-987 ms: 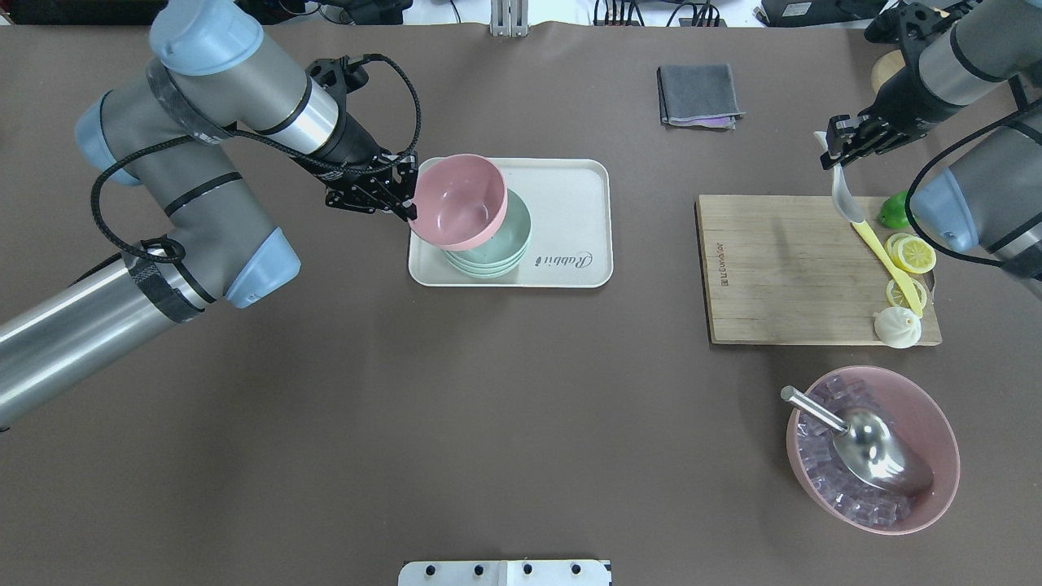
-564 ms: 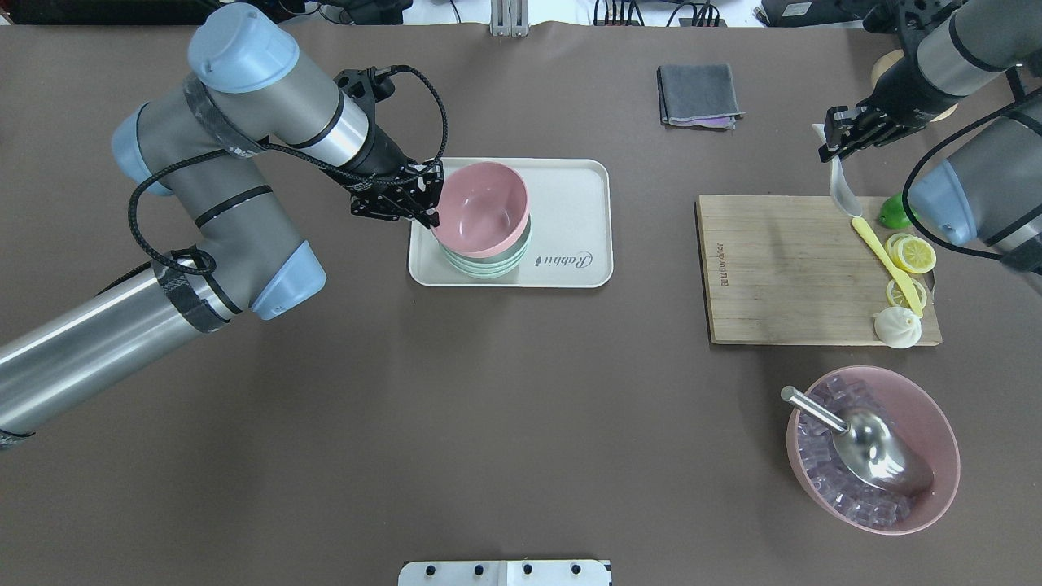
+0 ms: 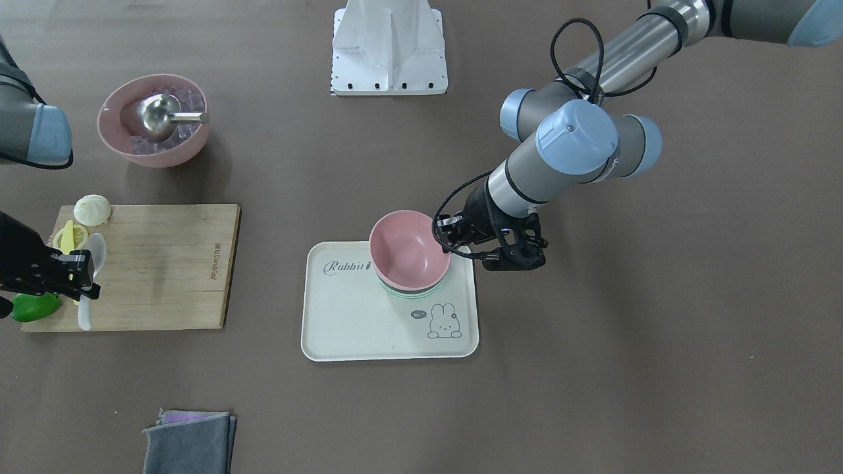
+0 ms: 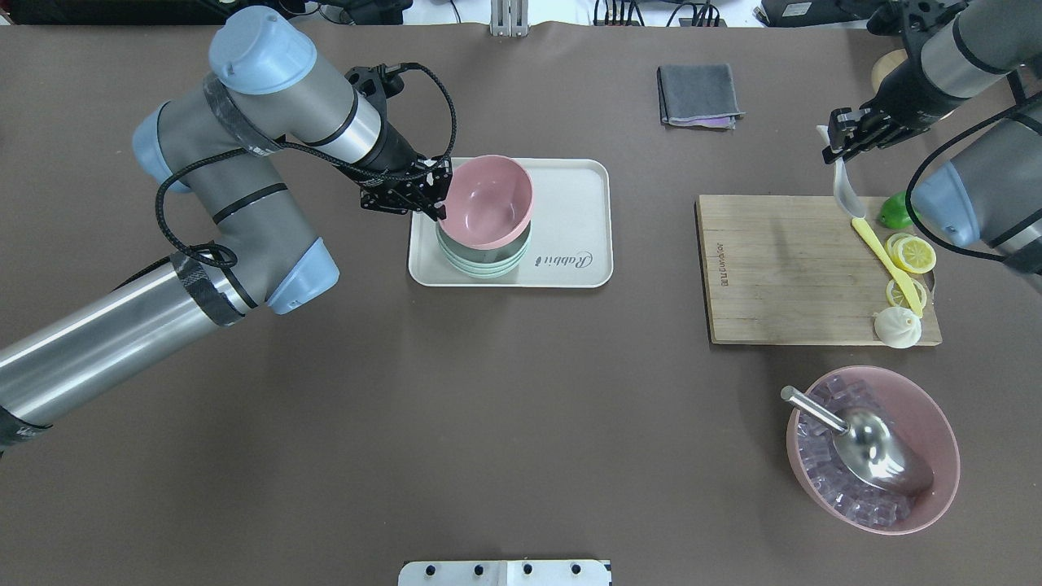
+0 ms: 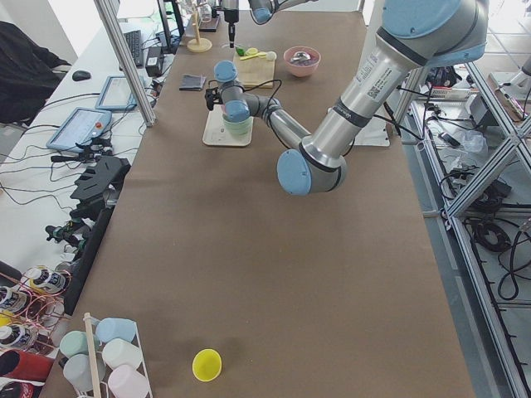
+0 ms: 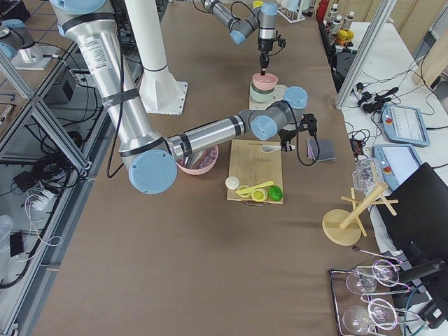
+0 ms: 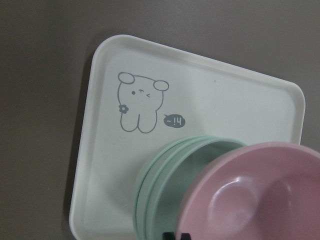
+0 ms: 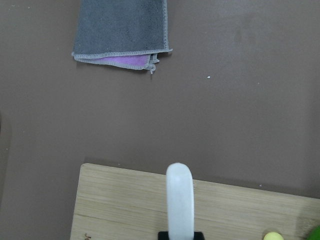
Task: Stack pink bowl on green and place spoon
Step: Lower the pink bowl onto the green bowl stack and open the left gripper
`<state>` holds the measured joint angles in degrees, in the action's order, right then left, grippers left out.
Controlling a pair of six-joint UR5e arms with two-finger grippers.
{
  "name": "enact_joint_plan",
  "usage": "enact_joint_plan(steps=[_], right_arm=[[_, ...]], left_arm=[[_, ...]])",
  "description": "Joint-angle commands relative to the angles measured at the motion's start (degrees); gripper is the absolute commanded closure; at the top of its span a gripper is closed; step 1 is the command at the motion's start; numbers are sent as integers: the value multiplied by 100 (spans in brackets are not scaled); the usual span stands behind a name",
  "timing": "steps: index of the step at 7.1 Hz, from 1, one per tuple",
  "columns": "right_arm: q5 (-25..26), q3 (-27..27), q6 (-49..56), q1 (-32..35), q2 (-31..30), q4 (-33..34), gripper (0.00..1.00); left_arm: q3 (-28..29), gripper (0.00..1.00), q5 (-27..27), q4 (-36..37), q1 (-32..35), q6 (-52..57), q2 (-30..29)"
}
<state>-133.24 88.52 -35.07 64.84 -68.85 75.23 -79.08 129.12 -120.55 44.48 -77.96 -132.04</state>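
The left tool (image 4: 434, 203) is clamped on the near rim of the pink bowl (image 4: 487, 202), which sits tilted over the stack of green bowls (image 4: 480, 264); it may be resting on them, but the contact is hard to judge. The stack stands on a cream tray (image 4: 574, 195) printed "Rabbit", with a rabbit drawing and a "hi~" bubble. The right tool (image 4: 838, 148) pinches the handle of the white spoon (image 4: 845, 191), whose bowl hangs over the wooden board (image 4: 781, 268). The board's edge print is too small to read. The bench (image 4: 488, 407) is brown.
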Motion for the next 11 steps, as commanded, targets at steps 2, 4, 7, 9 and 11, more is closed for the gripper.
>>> enact_joint_plan(steps=[2, 4, 7, 9, 11], right_arm=[[0, 7, 0, 2, 3, 0, 100], [0, 7, 0, 2, -6, 0, 100], [-9, 7, 0, 2, 3, -9, 100], [-26, 16, 0, 2, 29, -9, 100], [-201, 366, -374, 20, 221, 261, 100]], left_arm=[[51, 100, -1, -74, 0, 0, 2], [51, 100, -1, -74, 0, 9, 11], [33, 8, -1, -117, 0, 52, 3], [33, 2, -1, -407, 0, 70, 55], [-98, 2, 77, -355, 244, 53, 55]])
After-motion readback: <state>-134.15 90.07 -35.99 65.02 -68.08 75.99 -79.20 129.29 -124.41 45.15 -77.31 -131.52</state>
